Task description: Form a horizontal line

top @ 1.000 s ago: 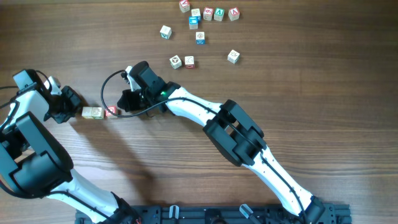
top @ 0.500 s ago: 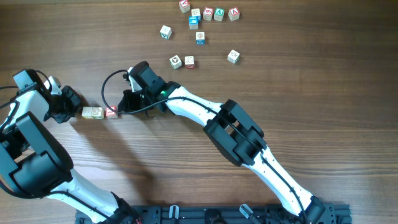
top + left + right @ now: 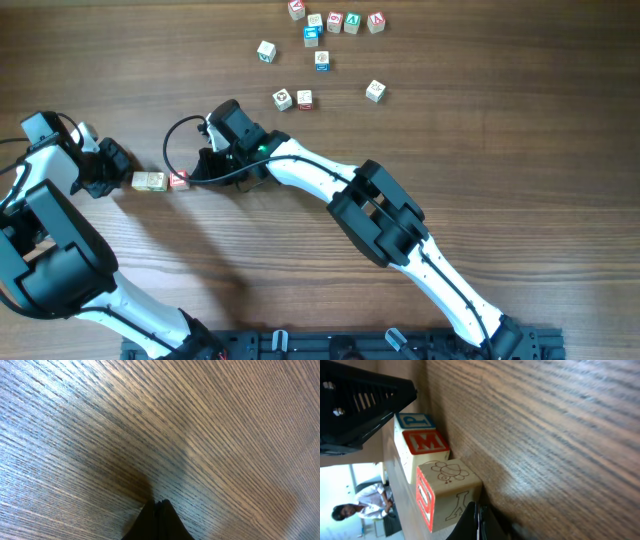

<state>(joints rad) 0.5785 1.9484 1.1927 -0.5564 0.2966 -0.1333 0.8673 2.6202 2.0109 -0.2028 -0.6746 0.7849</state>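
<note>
Brown wood-grain tabletop [image 3: 500,120] fills the overhead view, with both arms reaching toward its left side. The horizontal line [image 3: 160,181] lies there, low on the left between the two arm ends: three small pale cubes side by side in a straight row, the end cube nearest the right arm [image 3: 310,178] showing red.

From the right wrist the row runs away from the camera. Nearest is a cube with a bird drawing [image 3: 449,491] on its top and a red letter face on its side. Next comes a cube with a red M [image 3: 426,442], then one with a blue P [image 3: 415,421]. The M and P cubes touch face to face; a small gap parts the bird cube from the M cube. Just past the P cube stands a black slatted part [image 3: 360,405]. Beyond the tabletop edge a person [image 3: 367,502] shows in the bright background.

The right arm's jaws are pressed together, only a thin slit between the dark fingertips [image 3: 469,521], holding nothing. They sit low at the tabletop just beside the bird cube; I cannot tell whether they touch it.

The left arm [image 3: 45,158] ends just beside the opposite, pale end of the row. Its wrist view shows only bare wood, with the black fingertips [image 3: 150,522] meeting in a point, so those jaws are closed too and empty.

Loose cubes [image 3: 322,60] with red, blue and green faces lie scattered well apart from the row, toward the top middle of the tabletop, several of them bunched near the upper edge
</note>
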